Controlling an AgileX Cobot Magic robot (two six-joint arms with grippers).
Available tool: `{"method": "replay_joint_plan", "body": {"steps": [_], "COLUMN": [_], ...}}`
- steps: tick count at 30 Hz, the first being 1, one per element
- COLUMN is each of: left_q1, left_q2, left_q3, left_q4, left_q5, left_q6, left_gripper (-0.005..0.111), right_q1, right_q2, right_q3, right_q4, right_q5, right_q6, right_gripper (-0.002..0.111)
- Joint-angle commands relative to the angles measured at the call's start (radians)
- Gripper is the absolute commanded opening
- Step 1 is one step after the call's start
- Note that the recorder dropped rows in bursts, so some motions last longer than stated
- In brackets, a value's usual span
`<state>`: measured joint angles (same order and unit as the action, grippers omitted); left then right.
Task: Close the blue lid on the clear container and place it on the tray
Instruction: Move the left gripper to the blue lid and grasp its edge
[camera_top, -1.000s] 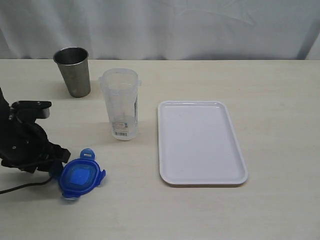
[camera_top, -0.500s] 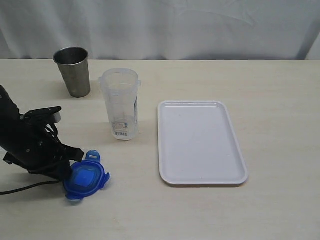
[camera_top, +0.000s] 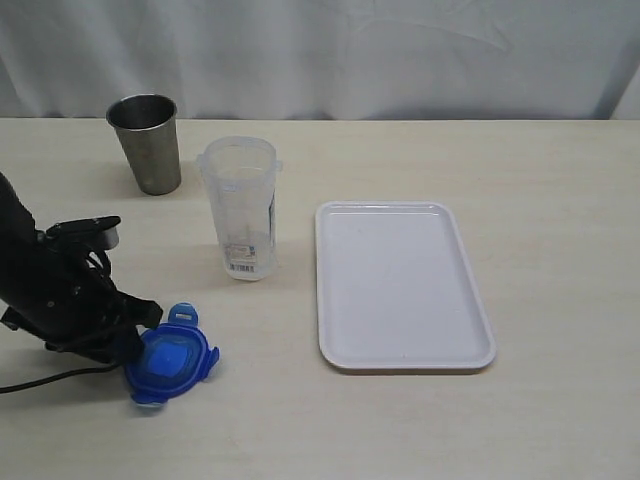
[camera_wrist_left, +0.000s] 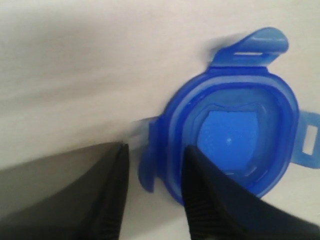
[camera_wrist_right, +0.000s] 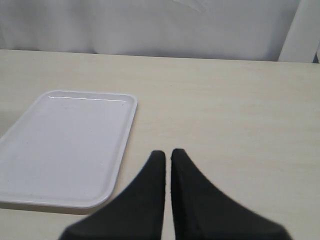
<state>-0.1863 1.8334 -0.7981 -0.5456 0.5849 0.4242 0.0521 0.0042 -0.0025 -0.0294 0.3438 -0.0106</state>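
Note:
The blue lid (camera_top: 172, 362) lies flat on the table at the front left, inner side up in the left wrist view (camera_wrist_left: 235, 135). My left gripper (camera_top: 137, 338) is down at the lid's left edge. Its jaws (camera_wrist_left: 155, 150) straddle one side flap and the rim: one finger lies over the lid, the other stands apart from the flap, so it is open. The clear container (camera_top: 240, 205) stands upright and uncovered behind the lid. The white tray (camera_top: 405, 285) lies to its right (camera_wrist_right: 65, 145). My right gripper (camera_wrist_right: 167, 152) is shut and empty, hovering near the tray's corner; the exterior view does not show it.
A grey metal cup (camera_top: 147, 140) stands at the back left, behind the container. A white curtain hangs along the table's far edge. A black cable trails from the left arm toward the front left edge.
My left arm has moved right, up to the lid, and its fingers now sit over the lid's left rim. The lid has slid slightly to the right. The right gripper is unchanged.

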Motion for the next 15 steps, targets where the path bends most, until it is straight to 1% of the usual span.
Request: {"method": "replay_joint_plan", "body": {"steps": [1,7,10,13,15], "left_q1": [0.001,0.001,0.001,0.001,0.001], "left_q2": [-0.057,-0.084,-0.08,-0.08,-0.08], "left_q3": [0.004,0.004,0.006,0.006,0.006], "left_q4": [0.019,0.04,0.074,0.12,0.125], "left_q5": [0.007,0.02,0.031,0.017,0.007], "left_q6": [0.006,0.001,-0.031,-0.074,-0.083], "left_gripper": [0.043,0.043,0.043,0.043,0.043], "right_q1": [-0.005,-0.005,-0.005,-0.005,-0.005], "right_q2": [-0.004,-0.004,-0.004,-0.004,-0.004], "right_q3": [0.003,0.003,0.003,0.003,0.003], "right_q4": [-0.001,-0.001,-0.001,-0.001,-0.001], "right_q5": [-0.002,-0.002,-0.002,-0.002,-0.002], "right_q6": [0.004,0.004,0.004,0.004,0.004], "right_gripper": [0.005,0.005,0.005,0.005,0.005]}}
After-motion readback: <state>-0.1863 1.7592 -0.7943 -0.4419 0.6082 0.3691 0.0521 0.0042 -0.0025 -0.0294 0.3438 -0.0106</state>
